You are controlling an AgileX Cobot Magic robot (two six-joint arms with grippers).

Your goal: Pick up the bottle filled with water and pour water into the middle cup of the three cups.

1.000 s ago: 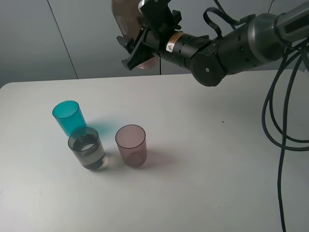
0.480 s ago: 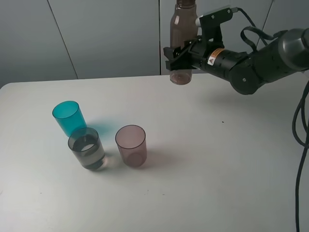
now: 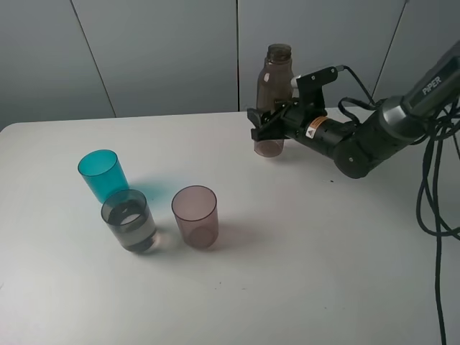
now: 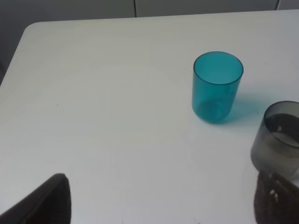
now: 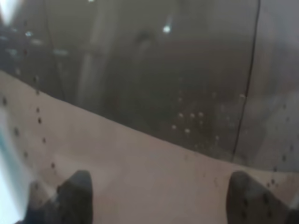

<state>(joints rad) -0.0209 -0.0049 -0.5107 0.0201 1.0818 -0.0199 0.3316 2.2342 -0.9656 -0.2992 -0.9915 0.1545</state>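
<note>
Three cups [image 3: 147,205] stand grouped on the left part of the white table [image 3: 302,273]: a teal one [image 3: 100,175] farthest back, the smoky grey middle cup [image 3: 129,220] just in front of it with clear water in its lower part, and a pinkish-mauve one [image 3: 195,216] just beside the grey cup. Well apart from them, near the table's far edge, the bottle [image 3: 273,100] stands upright with its open neck up and its base at or just above the tabletop. The right gripper [image 3: 267,128] is pinched tight around the bottle's lower body. Its wrist camera sees little beyond droplet-speckled brown plastic [image 5: 149,116]. The left gripper [image 4: 159,200] hangs near the teal and grey cups, fingers spread wide, holding nothing.
</note>
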